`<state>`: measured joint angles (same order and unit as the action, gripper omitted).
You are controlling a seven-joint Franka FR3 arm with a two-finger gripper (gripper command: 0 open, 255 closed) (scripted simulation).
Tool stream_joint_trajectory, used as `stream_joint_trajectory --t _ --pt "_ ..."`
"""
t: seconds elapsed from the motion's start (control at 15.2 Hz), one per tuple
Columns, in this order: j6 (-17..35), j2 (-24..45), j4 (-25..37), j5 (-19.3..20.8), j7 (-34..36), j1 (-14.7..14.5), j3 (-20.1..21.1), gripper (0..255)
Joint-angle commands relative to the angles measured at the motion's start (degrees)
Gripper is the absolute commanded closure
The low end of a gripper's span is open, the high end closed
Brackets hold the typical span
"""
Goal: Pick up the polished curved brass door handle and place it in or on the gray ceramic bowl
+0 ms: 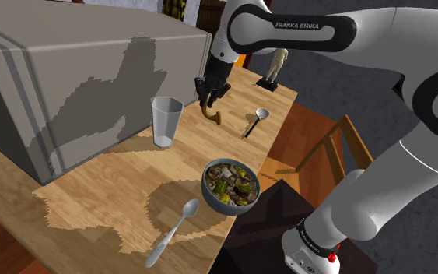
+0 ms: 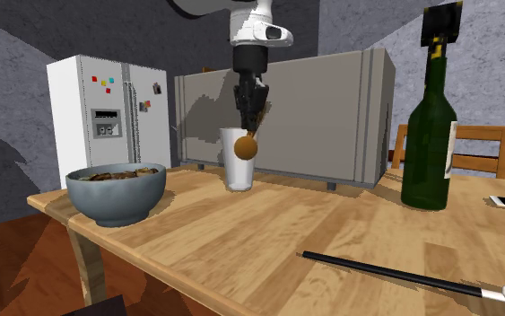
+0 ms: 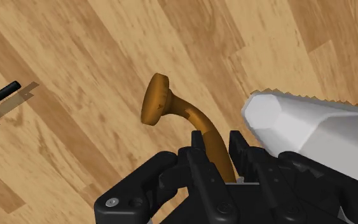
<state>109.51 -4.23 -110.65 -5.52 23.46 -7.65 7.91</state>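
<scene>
One curved, golden-brown door handle [image 1: 211,115] [image 2: 248,144] [image 3: 171,108] hangs pinched in your jaws, which clasp its stem on both sides while its rounded knob end points down and away from the hand. In the second exterior view the handle is lifted clear of the wooden desk [image 1: 92,202] [image 2: 268,224], showing in front of a pale tumbler [image 1: 166,121] [image 2: 238,166] [image 3: 311,127] that stands upright just beside the hand. The grey bowl [image 1: 229,207] [image 2: 120,202] sits well apart from the handle, near the desk's edge on the stand's side, and is heaped with brown and green pieces. A silver spoon [image 1: 173,232] lies just beside the bowl, nearer the shoulder view's lower edge. A small ladle with a black handle [image 1: 256,122] lies on the desk to the shoulder view's right of your jaws. A large grey box [image 1: 54,86] [image 2: 322,117] stands behind the tumbler, and a dark green bottle [image 2: 430,148] stands at the second exterior view's right.
</scene>
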Motion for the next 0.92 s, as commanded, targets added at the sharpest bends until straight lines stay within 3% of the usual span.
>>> stream_joint_trajectory --t 0.0,0.86 --pt "0.63 -3.73 -4.23 -0.57 1.09 -0.66 0.67 255" --pt "0.13 -25.91 -24.54 -6.56 10.79 -7.15 7.30 255"
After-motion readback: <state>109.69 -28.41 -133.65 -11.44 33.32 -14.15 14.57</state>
